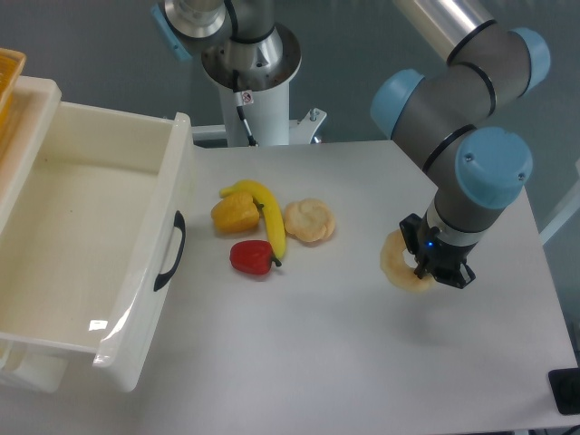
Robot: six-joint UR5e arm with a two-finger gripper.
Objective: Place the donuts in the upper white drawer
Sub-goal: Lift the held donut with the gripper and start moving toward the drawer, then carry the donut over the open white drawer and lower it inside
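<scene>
My gripper is at the right side of the table, shut on a pale beige ring donut and holding it well above the tabletop. A second beige donut lies on the table near the middle, next to the banana. The upper white drawer stands pulled open at the left, deep and empty inside, with a curved black handle on its front wall. The gripper is far to the right of the drawer.
A yellow banana, an orange-yellow toy and a red pepper lie between the drawer and the second donut. A yellow-orange tray shows at the far left edge. The arm's base post stands behind the table.
</scene>
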